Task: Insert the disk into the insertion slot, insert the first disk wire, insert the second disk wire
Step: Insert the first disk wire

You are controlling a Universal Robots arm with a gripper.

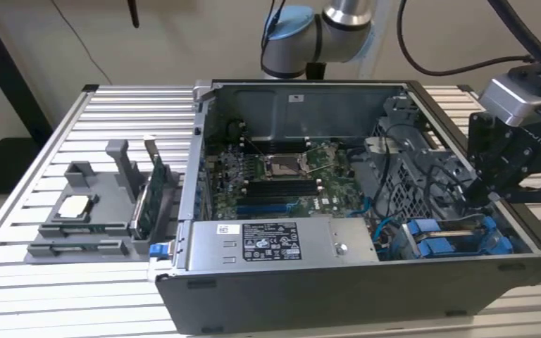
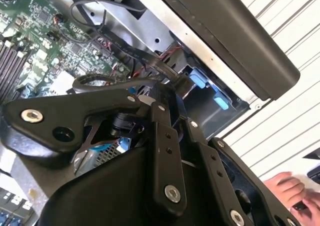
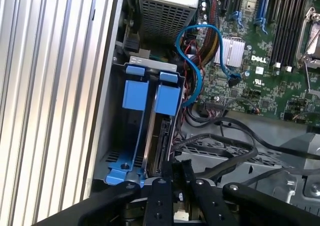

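The computer case is lying on the slatted table with its open side facing up, so the way in from above is wide. The arm is reaching down at the exterior view's right, and the gripper is sitting low in that corner. It is hemmed in there: the case's side wall is running close on one side and a metal cage on the other.

In the first wrist view, black cables are looping tight around the gripper, crossing just beside its tip. A blue cable is curling from the motherboard down toward the bay.

The disk is sitting edge-on inside the insertion slot, its blue carrier tab showing at the mouth, right beside a second blue tab. The gripper is hanging just beside the disk's end.

The fingers are drawn close together, pinching what is looking like the plug of a black wire. In the second wrist view the same wire is arching away from the gripper. Whether the plug is touching the disk, I cannot tell.

At the exterior view's left, the grey power-supply box is filling the case's near corner. A grey stand is standing on the table, well apart from the gripper. A person's hand is resting on the table outside the case.
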